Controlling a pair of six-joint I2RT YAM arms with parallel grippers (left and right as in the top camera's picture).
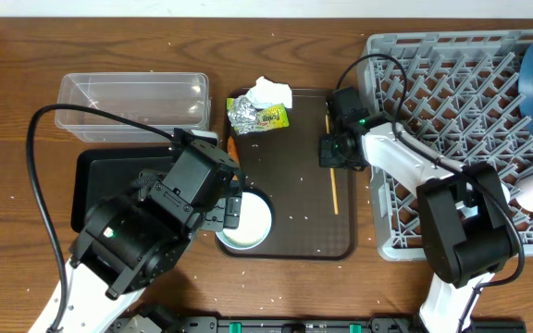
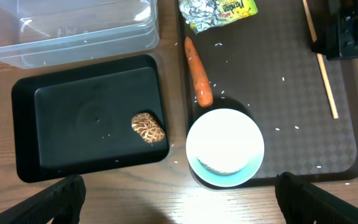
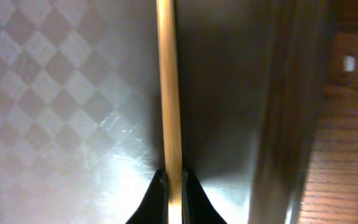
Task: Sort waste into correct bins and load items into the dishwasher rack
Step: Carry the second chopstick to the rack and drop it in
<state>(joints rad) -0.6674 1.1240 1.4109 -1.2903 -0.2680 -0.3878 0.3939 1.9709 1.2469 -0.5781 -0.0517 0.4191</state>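
While the right gripper point(image 1: 335, 151) sits low on the wooden chopstick point(image 1: 332, 191), overhead shows the stick lying on the brown serving tray point(image 1: 294, 242), with the dishwasher rack point(image 1: 433, 92) just beside.

Left wrist: the left gripper point(image 2: 179, 198) hangs wide apart above the white bowl point(image 2: 224, 144).

Right wrist: the fingertips pinch the chopstick, flat against the tray. The pickup looks in hand. Next comes a level lift and a carry to the rack.

The tub point(image 1: 133, 78) is sitting behind the shallow tray point(image 2: 23, 124) holding the food lump point(image 2: 148, 128). Rightward, the serving tray point(image 1: 299, 185) is carrying carrot point(image 2: 198, 71), bowl point(image 2: 224, 146) and chopstick point(image 2: 325, 78); the rack point(image 1: 433, 83) is standing farthest right.
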